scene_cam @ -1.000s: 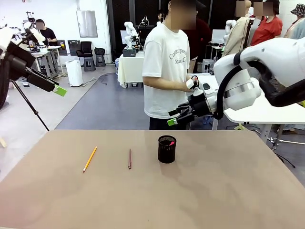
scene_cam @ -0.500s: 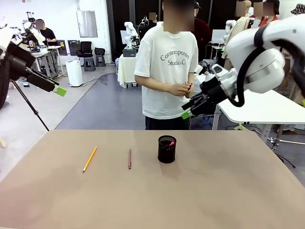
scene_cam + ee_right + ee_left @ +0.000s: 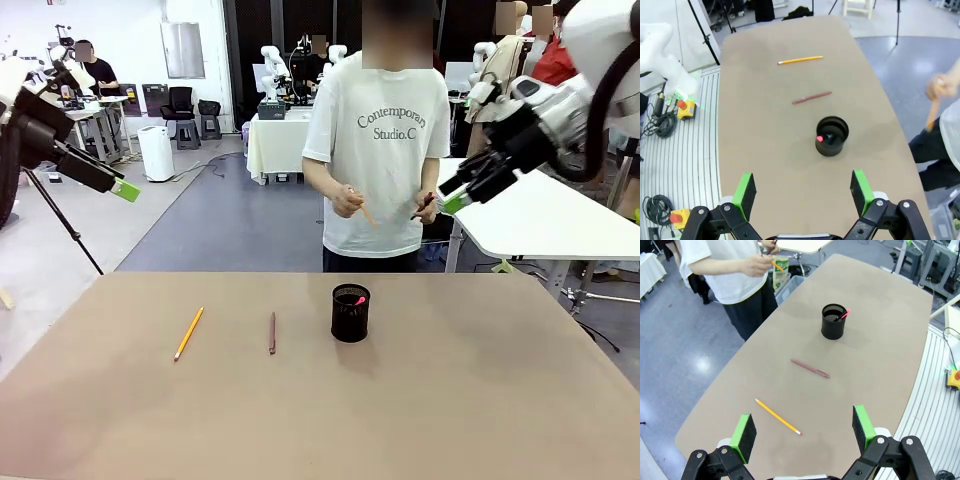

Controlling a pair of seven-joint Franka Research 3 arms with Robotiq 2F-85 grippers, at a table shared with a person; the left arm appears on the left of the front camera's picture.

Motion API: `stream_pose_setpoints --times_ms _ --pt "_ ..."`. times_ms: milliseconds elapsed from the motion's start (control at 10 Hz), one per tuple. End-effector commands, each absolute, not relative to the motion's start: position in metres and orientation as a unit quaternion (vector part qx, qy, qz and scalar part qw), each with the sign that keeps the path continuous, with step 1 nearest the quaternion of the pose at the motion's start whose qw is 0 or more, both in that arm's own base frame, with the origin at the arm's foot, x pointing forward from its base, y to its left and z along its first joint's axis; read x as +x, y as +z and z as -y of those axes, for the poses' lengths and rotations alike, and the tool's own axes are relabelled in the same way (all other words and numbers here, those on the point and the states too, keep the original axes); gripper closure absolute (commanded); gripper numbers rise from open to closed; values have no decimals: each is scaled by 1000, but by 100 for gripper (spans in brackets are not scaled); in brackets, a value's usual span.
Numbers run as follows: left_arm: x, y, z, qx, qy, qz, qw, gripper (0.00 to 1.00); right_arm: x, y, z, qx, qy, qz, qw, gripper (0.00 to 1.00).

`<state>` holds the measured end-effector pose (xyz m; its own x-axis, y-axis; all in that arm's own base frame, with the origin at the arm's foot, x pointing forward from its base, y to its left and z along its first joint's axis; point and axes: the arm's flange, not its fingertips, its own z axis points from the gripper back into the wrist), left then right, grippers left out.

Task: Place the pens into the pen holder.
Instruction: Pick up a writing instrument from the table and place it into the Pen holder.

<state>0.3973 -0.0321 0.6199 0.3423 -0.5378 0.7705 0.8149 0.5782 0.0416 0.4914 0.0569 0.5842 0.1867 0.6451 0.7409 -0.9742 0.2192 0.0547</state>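
1. The table [image 3: 480, 400] stretches before me, with a person [image 3: 385, 160] at its far side holding a pen in each hand.
2. My left gripper [image 3: 804, 430] and right gripper [image 3: 804, 192] hang above it, jaws spread wide, holding nothing.
3. The pen holder [image 3: 350, 313] stands upright mid-table with a pink-tipped pen [image 3: 358, 298] inside.
4. A yellow pen [image 3: 188, 333] and a red-brown pen [image 3: 271, 332] lie flat to its left, apart.

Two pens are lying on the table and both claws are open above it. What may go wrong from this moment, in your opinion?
1. In the front view the right claw appears close to the person's hand; they may collide.
2. The yellow pen and the red-brown pen lie flat on the table; a claw may scrape it or roll them.
3. The pen holder is small; a long pen may tip it.
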Motion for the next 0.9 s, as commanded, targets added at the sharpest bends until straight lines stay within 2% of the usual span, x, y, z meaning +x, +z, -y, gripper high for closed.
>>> stream_pose_setpoints --times_ms 0,800 --pt "397 621 32 -178 -424 388 799 0 496 601 -42 273 555 276 736 0" --pt "397 621 32 -178 -424 388 799 0 504 641 18 248 512 316 759 0"
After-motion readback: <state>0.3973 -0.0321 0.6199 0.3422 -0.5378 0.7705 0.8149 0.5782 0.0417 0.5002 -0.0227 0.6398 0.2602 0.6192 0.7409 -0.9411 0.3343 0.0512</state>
